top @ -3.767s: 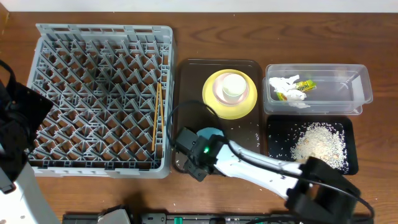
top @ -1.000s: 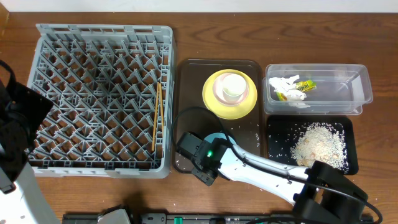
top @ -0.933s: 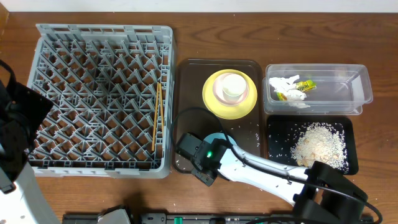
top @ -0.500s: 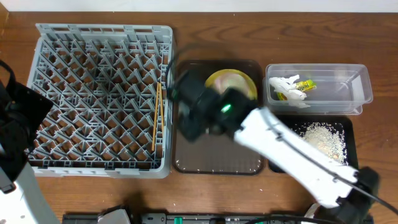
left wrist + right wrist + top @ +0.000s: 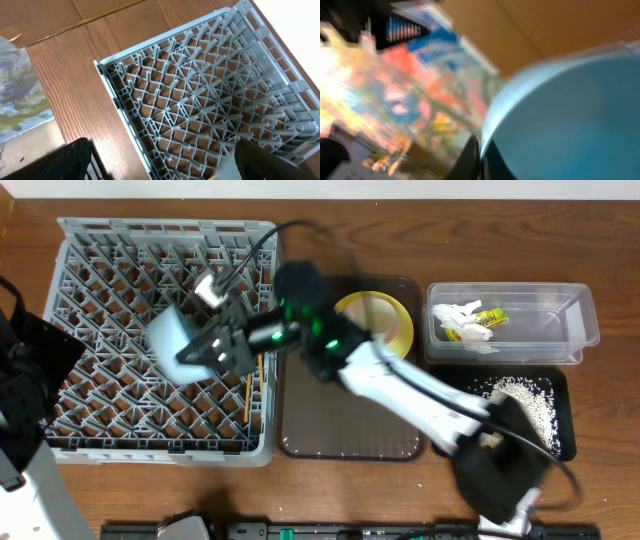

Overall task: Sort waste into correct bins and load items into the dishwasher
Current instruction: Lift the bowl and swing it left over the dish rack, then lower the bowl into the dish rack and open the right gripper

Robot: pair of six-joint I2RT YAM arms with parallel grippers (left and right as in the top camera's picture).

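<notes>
My right pincer (image 5: 203, 348) pinches the rim of the bowl (image 5: 570, 115). In the wrist view one dark finger (image 5: 472, 155) lies against that rim, and everything there is smeared by blur. From overhead the bowl hangs left of centre over the rack (image 5: 100, 410), well apart from its walls. The chopsticks (image 5: 247, 395) lie just to its right, by the rack's right wall. My arm crosses that wall and the brown tray (image 5: 340, 435), partly covering the plate (image 5: 395, 320). At far right the tub (image 5: 550, 320) holds the napkin (image 5: 462, 320) and the wrapper (image 5: 488, 315), whose print is too small to read. Below it the black tray (image 5: 560, 435) carries crumbs (image 5: 530, 395). My left pincer (image 5: 165, 167) is spread wide over a corner of the rack.
</notes>
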